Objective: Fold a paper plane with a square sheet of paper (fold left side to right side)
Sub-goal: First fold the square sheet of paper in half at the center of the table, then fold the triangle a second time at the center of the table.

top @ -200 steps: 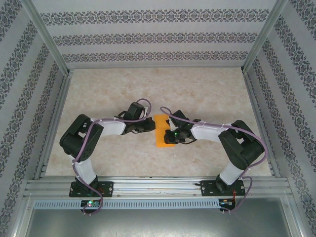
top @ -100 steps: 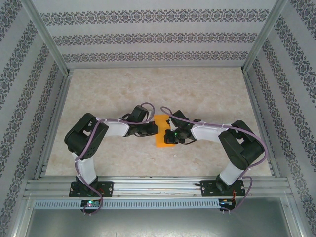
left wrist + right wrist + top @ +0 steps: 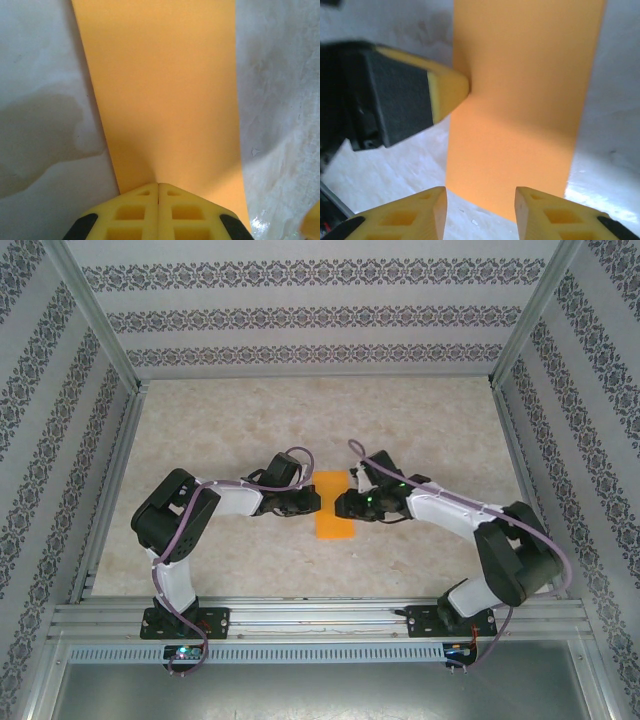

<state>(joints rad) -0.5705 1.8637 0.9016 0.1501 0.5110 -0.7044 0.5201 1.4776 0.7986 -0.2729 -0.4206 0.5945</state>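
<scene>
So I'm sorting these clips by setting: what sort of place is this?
Probably a purpose-built robot test cell, not a home: patterned wall panels in an aluminium frame box in a marble-look table, and the left arm and right arm are bolted to a rail.

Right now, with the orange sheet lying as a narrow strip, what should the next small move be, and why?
Probably keep the left gripper still on the left edge of the square sheet of paper and bring the right gripper down to the sheet. The left gripper's fingers are shut with their tips on that edge, the sheet lies flat as a narrow strip, and the right gripper is open, gripping nothing.
</scene>
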